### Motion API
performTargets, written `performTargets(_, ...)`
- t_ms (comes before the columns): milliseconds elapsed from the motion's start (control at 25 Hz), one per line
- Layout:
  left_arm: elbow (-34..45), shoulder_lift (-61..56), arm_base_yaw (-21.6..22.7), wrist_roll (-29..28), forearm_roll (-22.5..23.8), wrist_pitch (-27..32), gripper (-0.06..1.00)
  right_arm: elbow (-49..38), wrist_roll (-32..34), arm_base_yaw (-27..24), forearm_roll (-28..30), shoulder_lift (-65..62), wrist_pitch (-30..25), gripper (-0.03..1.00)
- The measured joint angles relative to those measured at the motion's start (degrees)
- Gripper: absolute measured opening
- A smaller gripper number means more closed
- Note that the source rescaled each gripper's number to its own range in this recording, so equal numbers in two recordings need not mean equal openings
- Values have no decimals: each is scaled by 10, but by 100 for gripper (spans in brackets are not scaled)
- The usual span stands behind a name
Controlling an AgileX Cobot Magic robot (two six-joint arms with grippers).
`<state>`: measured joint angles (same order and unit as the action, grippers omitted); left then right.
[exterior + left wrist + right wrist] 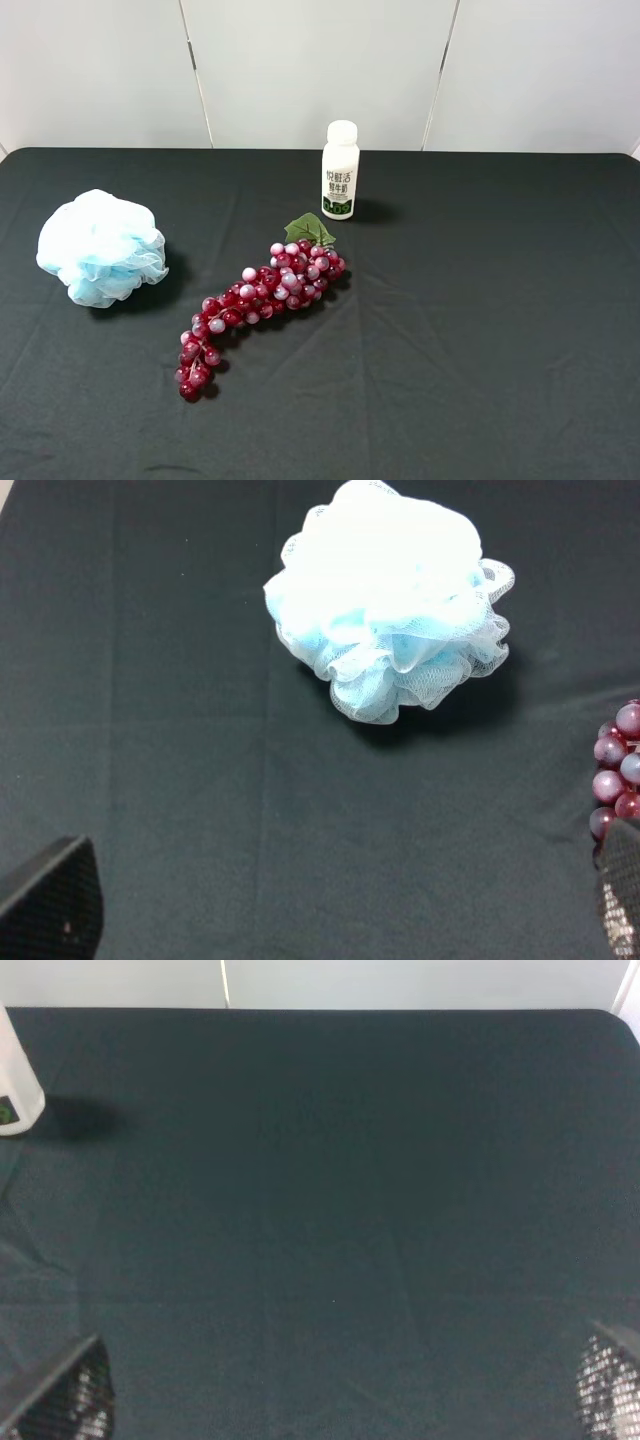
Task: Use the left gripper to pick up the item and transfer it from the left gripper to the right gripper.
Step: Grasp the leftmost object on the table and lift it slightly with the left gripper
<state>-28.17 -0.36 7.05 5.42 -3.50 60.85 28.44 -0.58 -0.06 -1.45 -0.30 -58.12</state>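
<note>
Exterior high view: a table (480, 350) draped in dark, faintly creased cloth fills the scene, backed by pale wall panels (320, 70). The pale blue-and-white mesh bath puff (100, 247) sits on the cloth at the left side of the table, free of any grip, its shadow falling to its right. Near the centre lies a dark red grape bunch (262, 295), stretched on a diagonal, with its green leaf (310, 230) at the far end and its thin tip toward the near edge. It is near the puff but apart from it. A white bottle (340, 170) with a white cap and a green-edged label stands upright just beyond the leaf.

In the left wrist view, the left gripper (340, 895) hangs above the cloth with its jaws spread wide and holds nothing. Only its two black textured fingertips (55, 905) show at the frame's corners. The puff lies ahead of it, well clear of both tips, and a few grapes sit just beside one of them.

In the right wrist view, the right gripper (337, 1390) is likewise wide open and empty over bare cloth. The bottle's base is at the picture's edge, well apart from it.
</note>
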Motion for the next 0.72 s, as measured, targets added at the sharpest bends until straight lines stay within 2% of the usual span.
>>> performTargets(720, 0, 0, 0, 0, 0, 0, 100, 0, 0, 0, 0, 0, 0, 100)
